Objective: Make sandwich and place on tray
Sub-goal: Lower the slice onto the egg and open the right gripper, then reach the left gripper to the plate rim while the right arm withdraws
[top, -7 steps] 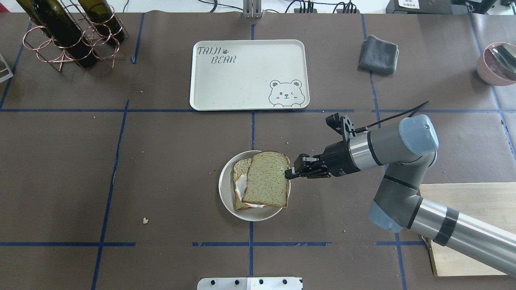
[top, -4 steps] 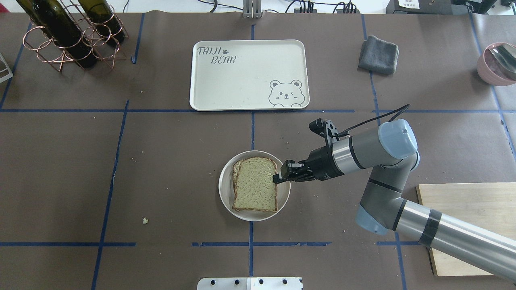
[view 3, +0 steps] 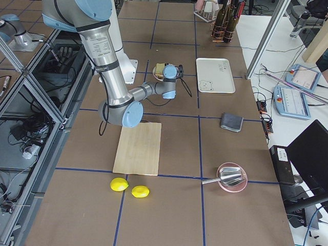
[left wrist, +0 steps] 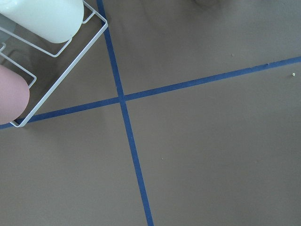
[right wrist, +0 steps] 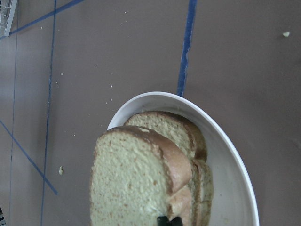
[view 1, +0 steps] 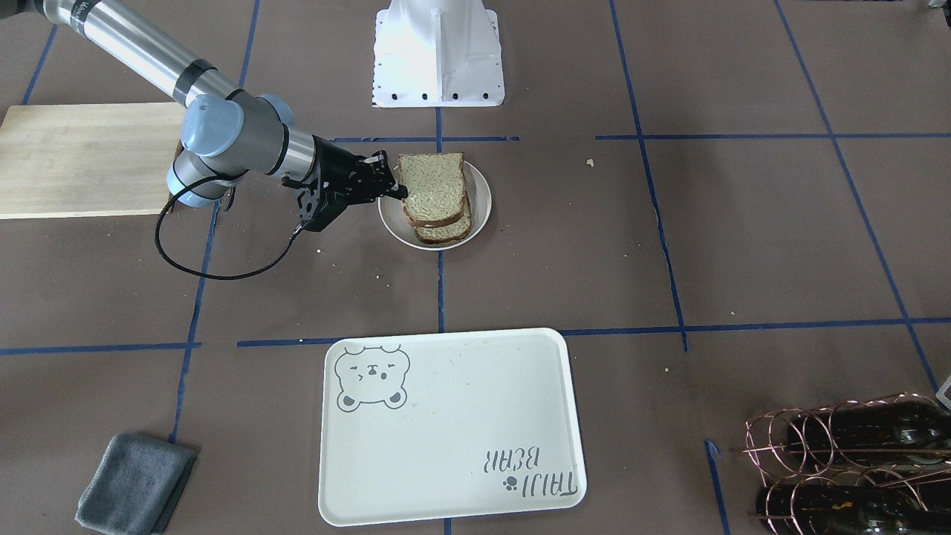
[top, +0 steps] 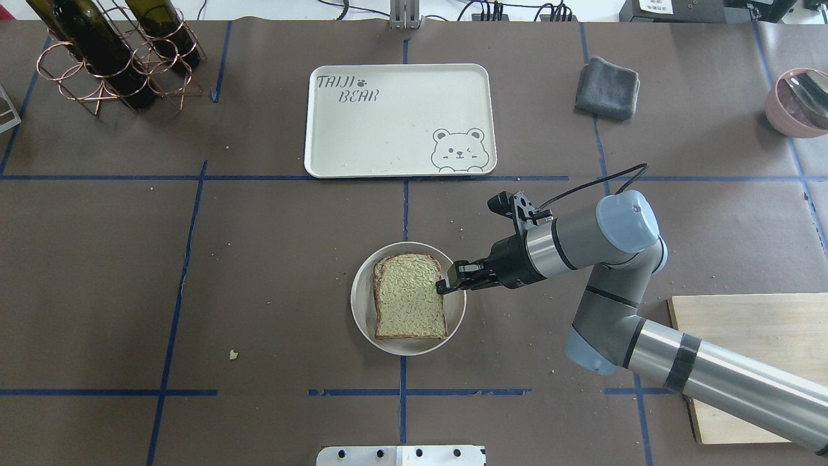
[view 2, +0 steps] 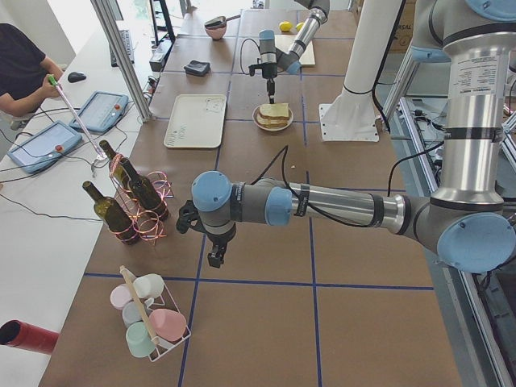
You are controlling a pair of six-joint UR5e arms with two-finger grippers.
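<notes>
The sandwich lies on a small round white plate: two grainy bread slices, the top one almost square over the lower one. The egg is hidden between them. My right gripper is shut on the top slice's right edge; the right wrist view shows the slice close up with the lower slice behind it. The cream bear tray lies bare beyond the plate. My left gripper hangs over bare table far to the left; I cannot tell whether it is open.
A copper rack with wine bottles stands at the back left. A grey cloth and a pink bowl are at the back right. A wooden cutting board lies under my right arm. A mug rack is near my left gripper.
My right gripper moved left and down with the top slice. The slice now lies over the lower slice and covers the egg.
</notes>
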